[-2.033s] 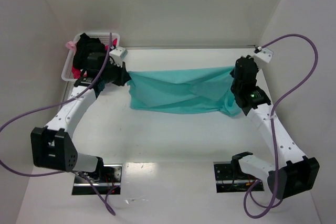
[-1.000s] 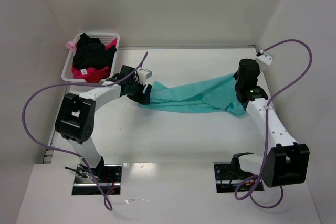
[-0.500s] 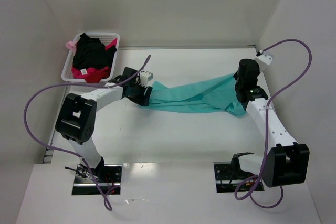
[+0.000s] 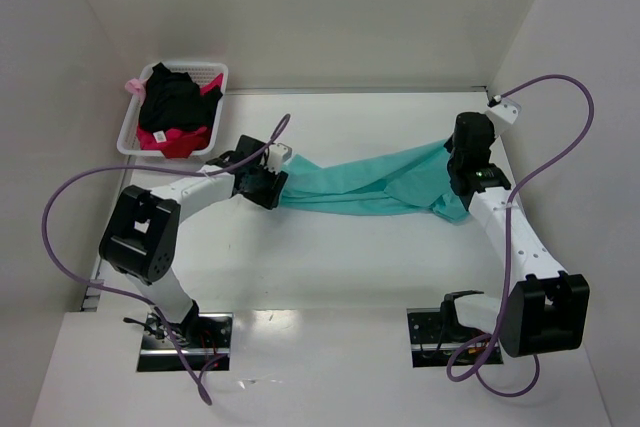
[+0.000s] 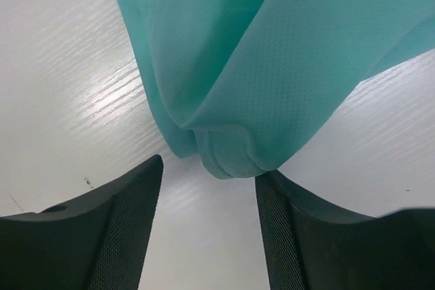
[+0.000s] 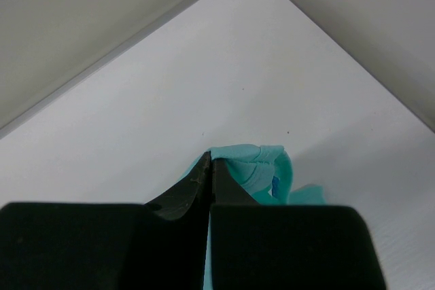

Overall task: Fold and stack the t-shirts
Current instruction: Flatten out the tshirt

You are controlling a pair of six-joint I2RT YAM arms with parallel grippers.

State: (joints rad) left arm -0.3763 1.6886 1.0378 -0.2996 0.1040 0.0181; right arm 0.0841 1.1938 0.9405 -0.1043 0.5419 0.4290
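Observation:
A teal t-shirt (image 4: 370,182) lies bunched in a long strip across the middle of the table. My left gripper (image 4: 275,185) is at its left end. In the left wrist view that gripper (image 5: 211,168) is open, and the shirt's rolled end (image 5: 234,147) sits just ahead of the fingertips, not pinched. My right gripper (image 4: 455,152) holds the shirt's right end. The right wrist view shows its jaws (image 6: 209,157) shut on a fold of teal cloth (image 6: 262,168), lifted well off the table.
A white basket (image 4: 190,65) with black and pink shirts (image 4: 172,105) stands at the back left corner. Purple cables loop beside both arms. Walls close the table on the left, back and right.
The left gripper's jaws have opened at the shirt's left end, and the left arm has moved down and toward the middle of the table. The right arm has lowered a little, shut on the cloth.

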